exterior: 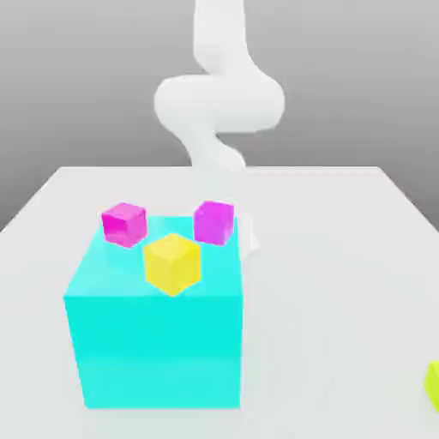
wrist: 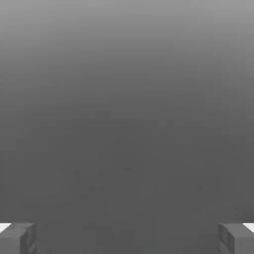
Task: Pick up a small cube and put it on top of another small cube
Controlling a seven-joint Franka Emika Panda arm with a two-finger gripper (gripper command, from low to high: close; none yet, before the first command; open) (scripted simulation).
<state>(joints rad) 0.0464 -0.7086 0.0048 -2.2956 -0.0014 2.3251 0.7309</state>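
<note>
Gripper (wrist: pixel 127 238) wide, nothing between its fingers (wrist: pixel 17 238). Lime cube (exterior: pixel 433 384) at the table's (exterior: pixel 343 257) 4 o'clock edge, apparently cropped, well apart from the cyan cube (exterior: pixel 154 343)

- My arm (exterior: pixel 219 103) renders plain white all over, with no markings, cables or screws I can pick out in the exterior view.
- Its links read as fat, rounded tubes; one bulbous section swells wide, and a narrower neck runs below it.
- The surface looks smooth and matte, with soft grey shading along the curves.
- On the hand view, two fingers (wrist: pixel 17 238) show as blocky grey pieces with squared ends.
- Each finger carries a small white patch at its outer upper corner; the inner faces look a darker grey.
</note>
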